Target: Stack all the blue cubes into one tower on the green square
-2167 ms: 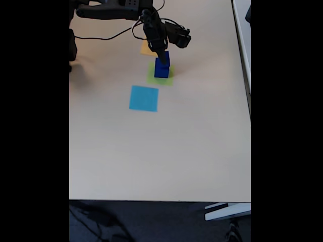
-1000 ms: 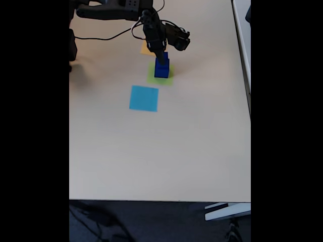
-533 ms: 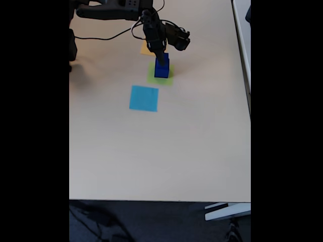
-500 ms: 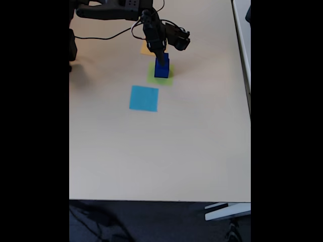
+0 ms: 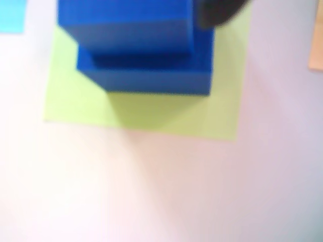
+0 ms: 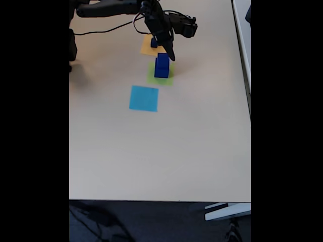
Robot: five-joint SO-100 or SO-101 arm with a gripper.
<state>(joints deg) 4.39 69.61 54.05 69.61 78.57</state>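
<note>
Two stacked blue cubes stand as a short tower on the green square. In the wrist view the wider bottom cube carries a smaller cube, and the green square shows around them. Another small blue cube sits on the orange-yellow square. My gripper hangs just above and to the right of the tower's top, open and holding nothing. One dark fingertip shows at the top of the wrist view.
The orange-yellow square lies just beyond the green one and the light blue square lies in front of it. A black cable runs along the far table. The table's right edge is nearby.
My gripper has let go of the tower's top cube, risen and swung slightly right. The small cube on the orange-yellow square has come into view.
</note>
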